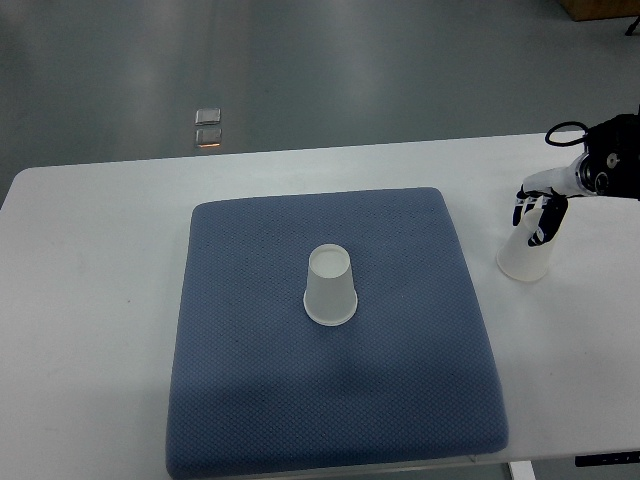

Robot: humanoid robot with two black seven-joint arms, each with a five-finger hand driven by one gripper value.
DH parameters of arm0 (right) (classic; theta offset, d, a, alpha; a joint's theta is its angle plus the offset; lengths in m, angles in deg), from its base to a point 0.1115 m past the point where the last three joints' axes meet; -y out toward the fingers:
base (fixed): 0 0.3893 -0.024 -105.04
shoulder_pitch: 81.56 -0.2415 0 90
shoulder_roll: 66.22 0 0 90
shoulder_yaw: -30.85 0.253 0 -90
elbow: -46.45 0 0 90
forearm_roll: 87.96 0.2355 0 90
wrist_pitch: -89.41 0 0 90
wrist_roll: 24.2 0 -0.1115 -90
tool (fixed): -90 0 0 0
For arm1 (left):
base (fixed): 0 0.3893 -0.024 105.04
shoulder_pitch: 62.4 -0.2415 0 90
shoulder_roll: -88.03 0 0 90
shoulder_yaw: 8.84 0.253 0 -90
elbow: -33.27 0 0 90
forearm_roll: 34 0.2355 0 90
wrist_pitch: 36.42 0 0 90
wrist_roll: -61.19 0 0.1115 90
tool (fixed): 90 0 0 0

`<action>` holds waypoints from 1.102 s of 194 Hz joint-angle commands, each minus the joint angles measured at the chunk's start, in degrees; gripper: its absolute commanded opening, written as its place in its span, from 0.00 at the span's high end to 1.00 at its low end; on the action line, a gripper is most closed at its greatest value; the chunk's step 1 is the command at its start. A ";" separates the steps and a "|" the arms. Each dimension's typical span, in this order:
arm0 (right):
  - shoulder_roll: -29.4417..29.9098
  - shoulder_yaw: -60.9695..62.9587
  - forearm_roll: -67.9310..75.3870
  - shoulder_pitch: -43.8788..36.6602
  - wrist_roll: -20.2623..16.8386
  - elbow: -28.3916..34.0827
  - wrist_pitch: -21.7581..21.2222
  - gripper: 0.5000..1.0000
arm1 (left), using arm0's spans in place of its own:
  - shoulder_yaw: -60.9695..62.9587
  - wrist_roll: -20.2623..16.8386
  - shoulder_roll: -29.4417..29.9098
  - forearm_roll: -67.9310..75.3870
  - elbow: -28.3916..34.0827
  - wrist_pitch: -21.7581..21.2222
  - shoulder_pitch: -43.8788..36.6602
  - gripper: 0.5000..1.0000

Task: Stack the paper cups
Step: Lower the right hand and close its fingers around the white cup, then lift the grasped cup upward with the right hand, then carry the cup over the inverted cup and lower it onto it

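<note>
On the white table lies a blue mat, and near the mat's centre a paper cup stands upside down, base up, its axis vertical. The left arm is not in view. Off the mat's right edge, at about three o'clock from that cup and well apart from it, a second cup also stands inverted on the bare table. The right hand sits on its upper part, dark-tipped fingers curled down round it in what looks like a grasp. The centre cup lies at roughly eight o'clock from the hand, so the carry would likely run leftward and slightly nearer, then down over the upturned base.
</note>
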 commanded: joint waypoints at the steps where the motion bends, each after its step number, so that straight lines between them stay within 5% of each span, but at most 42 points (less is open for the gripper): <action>1: -0.96 -0.25 -0.12 -2.48 -0.01 0.49 -1.74 0.73 | -0.01 -0.05 0.00 0.00 -0.01 0.00 0.00 0.00; 103: -12.65 -0.95 -4.96 -34.20 -0.19 12.88 -21.43 0.69 | 0.35 -0.05 0.00 0.00 -0.63 0.00 0.00 0.00; 172: -11.95 -1.48 -4.61 -42.82 -0.10 16.22 -24.60 0.68 | 0.52 -0.05 0.00 0.00 -0.72 0.09 0.09 0.00; 214: -4.48 3.62 -1.44 -43.35 -0.19 18.95 -23.98 0.68 | 0.52 -0.05 0.00 0.00 -0.72 0.09 0.09 0.00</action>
